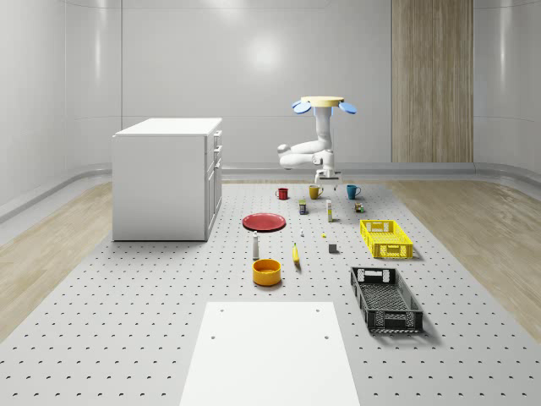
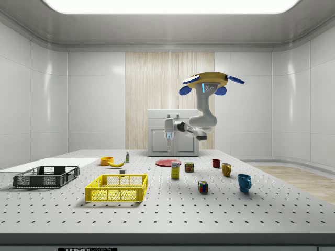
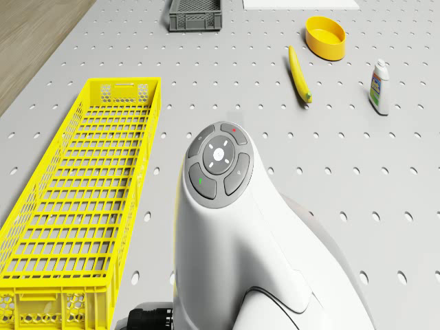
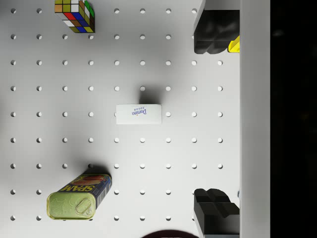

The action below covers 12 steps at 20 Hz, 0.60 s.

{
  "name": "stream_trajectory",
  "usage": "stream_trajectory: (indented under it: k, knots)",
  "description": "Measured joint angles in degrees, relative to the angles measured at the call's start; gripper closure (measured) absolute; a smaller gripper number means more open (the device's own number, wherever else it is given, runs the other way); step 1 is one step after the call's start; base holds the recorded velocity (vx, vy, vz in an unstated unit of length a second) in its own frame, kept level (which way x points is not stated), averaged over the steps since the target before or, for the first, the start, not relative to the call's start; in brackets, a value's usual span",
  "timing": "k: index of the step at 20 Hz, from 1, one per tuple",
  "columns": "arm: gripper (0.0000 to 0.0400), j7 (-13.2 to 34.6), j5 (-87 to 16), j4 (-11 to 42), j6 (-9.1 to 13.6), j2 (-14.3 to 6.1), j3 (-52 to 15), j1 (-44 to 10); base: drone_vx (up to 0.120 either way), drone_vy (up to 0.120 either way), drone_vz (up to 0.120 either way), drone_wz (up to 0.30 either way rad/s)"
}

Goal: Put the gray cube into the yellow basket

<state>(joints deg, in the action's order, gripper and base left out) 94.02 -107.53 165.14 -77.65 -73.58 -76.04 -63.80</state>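
The claw (image 4: 216, 124) hangs open and empty over a sugar box (image 4: 138, 114) — the drone (image 1: 324, 104) hovers above the worktop (image 1: 152, 321), the gray cube (image 1: 333, 249) sitting just beside the yellow basket (image 1: 385, 238).

place: simulated lab | evidence: perforated table (image 1: 127, 321), bare grey walls (image 1: 254, 76)

Spam can (image 4: 79, 197) | sugar box (image 4: 138, 114) | Rubik's cube (image 4: 75, 15) | banana (image 3: 299, 74)
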Motion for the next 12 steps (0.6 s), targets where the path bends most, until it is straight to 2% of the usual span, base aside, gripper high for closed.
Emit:
stream_trajectory:
  k: [6,7,10,12]
  knots:
    - [0.0,0.33,0.62,-0.08,-1.22,-1.31,-0.31,-0.36,0.12,0.0,-0.007,0.0]
    - [0.0,0.38,0.72,-0.09,-1.41,-1.52,-0.36,-0.42,0.12,-0.04,0.0,0.0]
    - [0.0,0.53,1.01,-0.13,-1.99,-2.14,-0.5,-0.58,0.12,-0.12,0.0,0.0]
    - [0.0,0.63,1.19,-0.15,-2.37,-2.55,-0.59,-0.69,0.12,0.0,0.0,0.0]
